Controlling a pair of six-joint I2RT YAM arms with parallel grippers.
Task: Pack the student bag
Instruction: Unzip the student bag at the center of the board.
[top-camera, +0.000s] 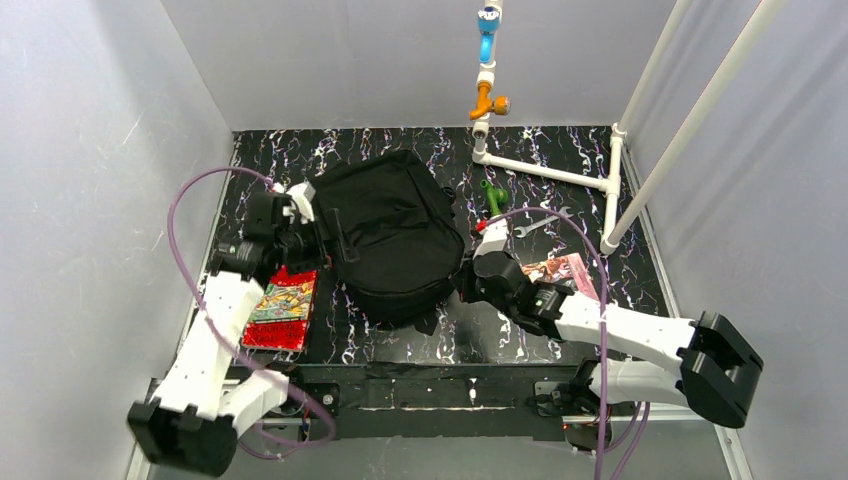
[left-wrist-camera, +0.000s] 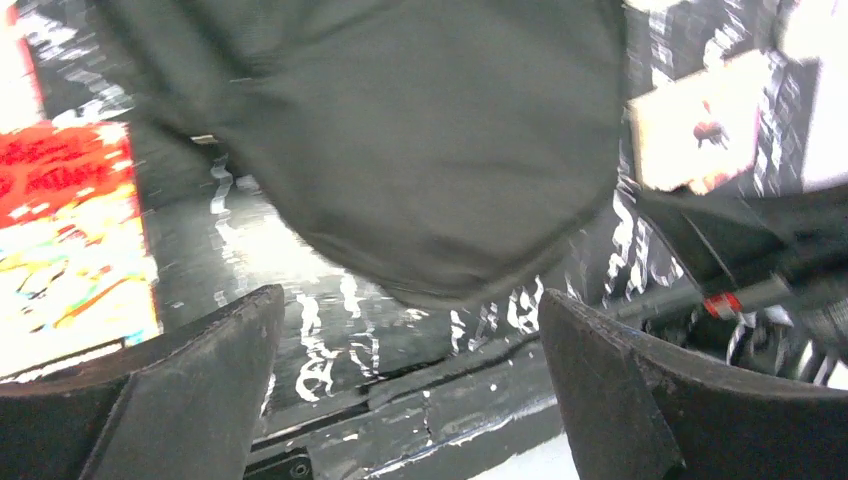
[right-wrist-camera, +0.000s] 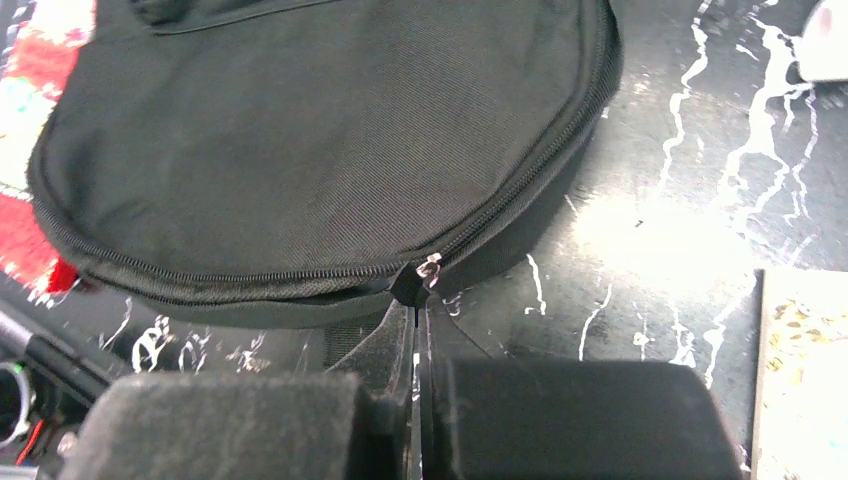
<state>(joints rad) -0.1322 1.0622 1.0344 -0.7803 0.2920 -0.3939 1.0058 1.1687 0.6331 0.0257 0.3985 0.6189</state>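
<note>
Bright, even light from above fills the overhead view, yet the large black soft fabric backpack (top-camera: 390, 235) loses detail there. The glossy black white-veined surface (top-camera: 400, 340) throws glare right of the backpack in the right wrist view, where the weave is sharp but the right gripper (right-wrist-camera: 415, 385), near the lens, is soft. The left wrist view is smeared throughout, its red-and-yellow printed book (left-wrist-camera: 70, 250) blown out at left.

High fixed camera looks steeply down across the whole worktop (top-camera: 500, 340) from its near edge. Both wrist cameras sit low and close, facing the student bag (top-camera: 390, 235) from opposite sides; all views share it.
</note>
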